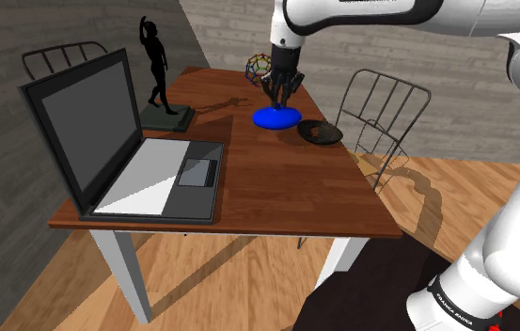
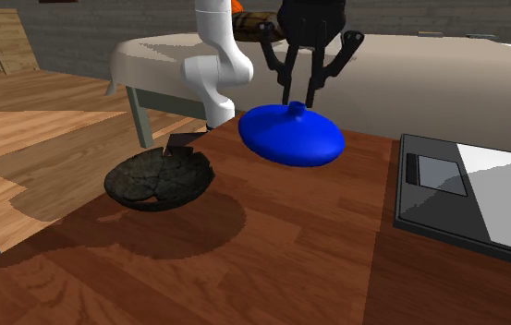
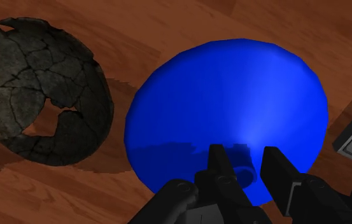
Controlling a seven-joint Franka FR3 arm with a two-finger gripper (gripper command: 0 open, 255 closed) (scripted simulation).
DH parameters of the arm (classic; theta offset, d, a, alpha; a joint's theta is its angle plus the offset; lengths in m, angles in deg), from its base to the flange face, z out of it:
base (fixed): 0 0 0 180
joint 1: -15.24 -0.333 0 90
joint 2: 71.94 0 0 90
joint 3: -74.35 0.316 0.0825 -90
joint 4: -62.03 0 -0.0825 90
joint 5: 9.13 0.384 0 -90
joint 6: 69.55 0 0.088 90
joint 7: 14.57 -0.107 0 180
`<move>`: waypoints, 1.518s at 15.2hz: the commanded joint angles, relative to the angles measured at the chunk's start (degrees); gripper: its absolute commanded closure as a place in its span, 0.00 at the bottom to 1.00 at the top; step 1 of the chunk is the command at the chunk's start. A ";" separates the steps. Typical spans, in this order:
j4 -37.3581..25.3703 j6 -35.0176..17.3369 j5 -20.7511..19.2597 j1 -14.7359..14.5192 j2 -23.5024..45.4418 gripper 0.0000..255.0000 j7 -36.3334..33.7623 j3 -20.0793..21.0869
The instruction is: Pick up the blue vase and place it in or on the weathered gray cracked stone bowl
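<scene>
The blue vase (image 1: 276, 118) (image 2: 290, 137) (image 3: 232, 95), squat and wide with a small neck, is held in the air above the wooden table (image 1: 276, 188). Directly over it, my gripper (image 1: 278, 102) (image 2: 299, 103) (image 3: 246, 167) points straight down, its fingers shut close on either side of the neck. The cracked dark grey stone bowl (image 1: 320, 133) (image 2: 159, 177) (image 3: 34, 89), with a chipped rim, sits on the table just beside the vase, a small gap apart from it. Nothing lies in the bowl.
An open laptop (image 1: 145, 160) (image 2: 470, 189) covers the table's other half. A black figurine (image 1: 159, 70) and a wire ball (image 1: 257, 67) stand at the far end. A metal chair (image 1: 380, 113) is next to the bowl's table edge.
</scene>
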 commanded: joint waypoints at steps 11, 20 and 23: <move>-0.28 4.22 1.81 5.13 -5.17 1.00 9.44 -3.64; 0.40 5.71 3.22 11.34 -8.67 1.00 21.55 -9.29; 2.51 4.09 3.26 11.49 -9.18 1.00 21.72 -9.47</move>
